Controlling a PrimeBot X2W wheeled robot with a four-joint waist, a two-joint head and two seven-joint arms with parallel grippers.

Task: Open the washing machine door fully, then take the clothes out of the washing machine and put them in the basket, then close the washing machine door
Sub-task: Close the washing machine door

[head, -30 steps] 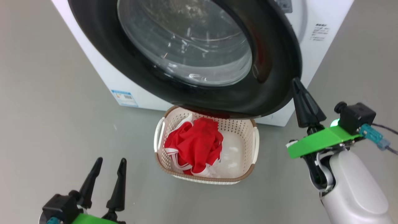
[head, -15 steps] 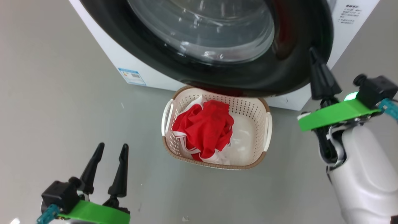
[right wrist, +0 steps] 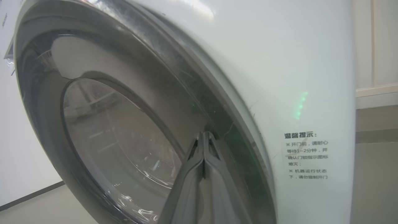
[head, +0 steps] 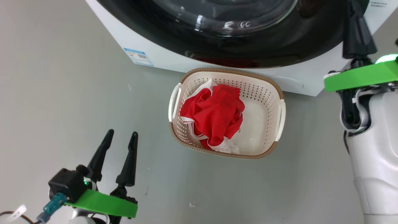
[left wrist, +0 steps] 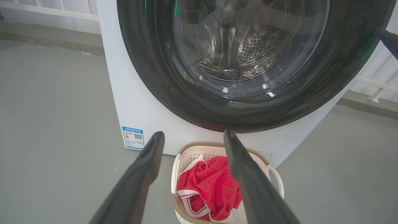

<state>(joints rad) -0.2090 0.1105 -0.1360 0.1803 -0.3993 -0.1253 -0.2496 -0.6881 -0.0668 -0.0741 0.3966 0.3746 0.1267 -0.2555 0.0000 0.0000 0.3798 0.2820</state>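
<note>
The washing machine door (head: 311, 40), a glossy black ring around clear glass, lies close against the white washing machine (head: 140, 40); whether it is latched does not show. My right gripper (head: 355, 12) is shut with nothing held, its tips (right wrist: 204, 134) touching the door's black ring (right wrist: 124, 77) near its right edge. The cream basket (head: 230, 71) stands on the floor just in front of the machine. In it lie the clothes, a crumpled red piece (head: 217, 115) over a white one (head: 228, 147). My left gripper (head: 122, 133) hangs open and empty, low and to the basket's left.
Grey floor runs all around the basket and machine. A blue label (head: 138, 57) marks the machine's lower left corner, and printed text (right wrist: 306, 155) its front to the right of the door. White railings (left wrist: 379, 87) stand behind the machine.
The head camera has shifted, so the whole picture slid. The door swung in from over the basket toward the machine front, my shut right gripper staying at its edge. The left gripper stayed open.
</note>
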